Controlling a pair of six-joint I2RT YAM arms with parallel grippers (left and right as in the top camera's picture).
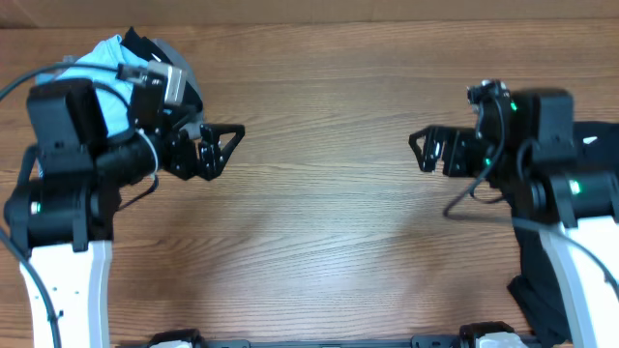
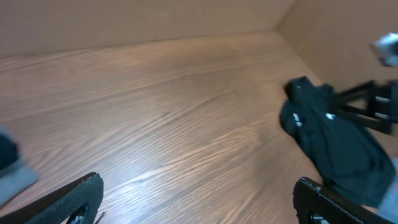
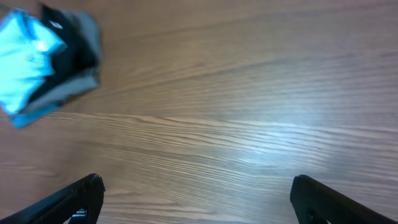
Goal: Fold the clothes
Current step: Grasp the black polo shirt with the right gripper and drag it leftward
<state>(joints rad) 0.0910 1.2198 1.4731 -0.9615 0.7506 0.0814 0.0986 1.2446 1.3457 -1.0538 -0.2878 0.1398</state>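
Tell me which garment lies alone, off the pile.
The black shirt at the right edge, under the right arm; the light blue T-shirt and grey garment are bunched together far left.

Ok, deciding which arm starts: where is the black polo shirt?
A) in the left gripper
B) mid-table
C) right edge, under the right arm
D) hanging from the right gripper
C: the black polo shirt lies bunched at the right edge of the table, partly beneath the right arm.
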